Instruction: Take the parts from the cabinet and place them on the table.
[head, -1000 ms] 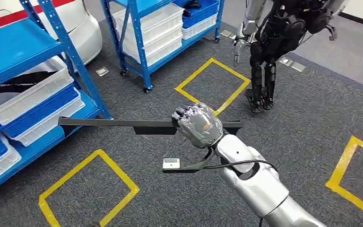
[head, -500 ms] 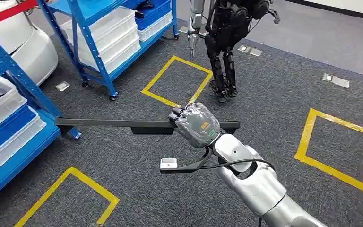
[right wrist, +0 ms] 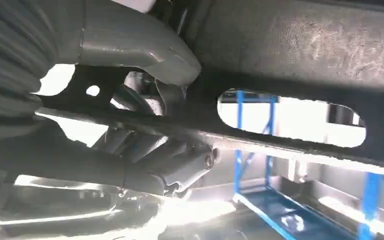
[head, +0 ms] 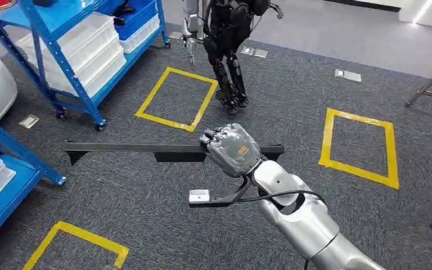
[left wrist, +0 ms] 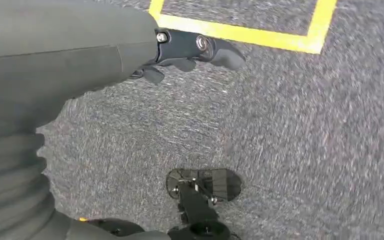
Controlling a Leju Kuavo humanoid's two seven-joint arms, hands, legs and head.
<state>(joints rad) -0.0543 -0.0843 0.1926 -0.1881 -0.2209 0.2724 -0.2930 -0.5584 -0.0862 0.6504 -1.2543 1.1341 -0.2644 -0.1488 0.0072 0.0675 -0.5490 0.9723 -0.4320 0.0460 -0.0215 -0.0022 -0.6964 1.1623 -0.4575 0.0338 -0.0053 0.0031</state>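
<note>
the right hand (head: pixel 233 148) grips a long black bar-shaped part (head: pixel 129 148) near one end, holding it level above the grey carpet (head: pixel 337 95) with its long end pointing to the robot's left. the left hand (left wrist: pixel 190 50) hangs over the carpet with fingers apart, holding nothing. another humanoid robot (head: pixel 225 39) stands beside blue shelving (head: pixel 62 50) with white bins.

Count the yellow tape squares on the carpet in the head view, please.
3. One square lies near the blue shelf, one square lies at the right, and one square, cut off by the frame edge, lies at the lower left. Others may be outside the view.
</note>
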